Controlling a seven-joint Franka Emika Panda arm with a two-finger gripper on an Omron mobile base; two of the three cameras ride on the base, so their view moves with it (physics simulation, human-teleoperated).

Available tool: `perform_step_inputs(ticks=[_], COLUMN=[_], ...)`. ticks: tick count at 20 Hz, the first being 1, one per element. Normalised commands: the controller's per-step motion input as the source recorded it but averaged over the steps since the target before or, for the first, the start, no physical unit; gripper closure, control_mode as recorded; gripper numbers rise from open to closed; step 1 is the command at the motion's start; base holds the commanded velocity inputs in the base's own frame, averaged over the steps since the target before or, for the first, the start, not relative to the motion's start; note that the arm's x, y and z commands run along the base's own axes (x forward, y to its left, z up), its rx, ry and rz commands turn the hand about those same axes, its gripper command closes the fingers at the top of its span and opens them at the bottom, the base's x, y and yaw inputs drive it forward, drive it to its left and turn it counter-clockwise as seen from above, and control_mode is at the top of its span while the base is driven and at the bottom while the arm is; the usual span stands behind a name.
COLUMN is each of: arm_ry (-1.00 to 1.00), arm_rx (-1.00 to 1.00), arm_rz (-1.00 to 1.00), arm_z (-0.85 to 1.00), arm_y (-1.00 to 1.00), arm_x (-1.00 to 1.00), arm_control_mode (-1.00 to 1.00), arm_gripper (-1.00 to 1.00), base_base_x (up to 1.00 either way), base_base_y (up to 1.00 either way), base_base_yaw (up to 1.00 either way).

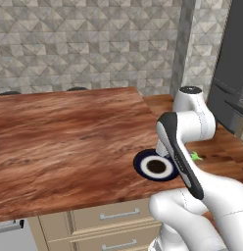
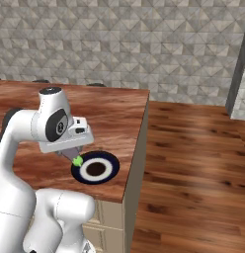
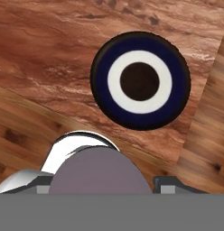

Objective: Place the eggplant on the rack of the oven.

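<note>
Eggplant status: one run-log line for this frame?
eggplant: held in gripper, lifted | plate: on counter, below | oven rack: not yet reached

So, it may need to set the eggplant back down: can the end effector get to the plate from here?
Probably yes. The end effector, shut on the eggplant, hangs close above the rim of the plate, and nothing stands between them.

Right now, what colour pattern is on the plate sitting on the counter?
The plate has a dark blue rim, a white ring and a dark brown centre; the hand view shows it best.
</note>
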Motion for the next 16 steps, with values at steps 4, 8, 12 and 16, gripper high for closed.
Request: perform_step_inputs(ticks=[4,8,12,16], arm_ry=[0.0,0.0,0.0,0.0], arm_rx=[0.0,0.0,0.0,0.0], arm_rz=[0.0,-0.06,0.0,0.0], arm_z=[0.0,0.0,0.0,0.0], arm_y=[0.0,0.0,0.0,0.0], arm_x=[0.0,-0.09,0.0,0.0], arm_control_mode=[-1.0,-1.0,1.0,1.0], arm_gripper=[1.0,1.0,1.0,1.0], base_base_x=[0.0,0.0,-0.09,-0.06], base_base_y=[0.0,0.0,-0.04,-0.11], base_base_yaw=[0.0,0.0,-0.17,-0.25])
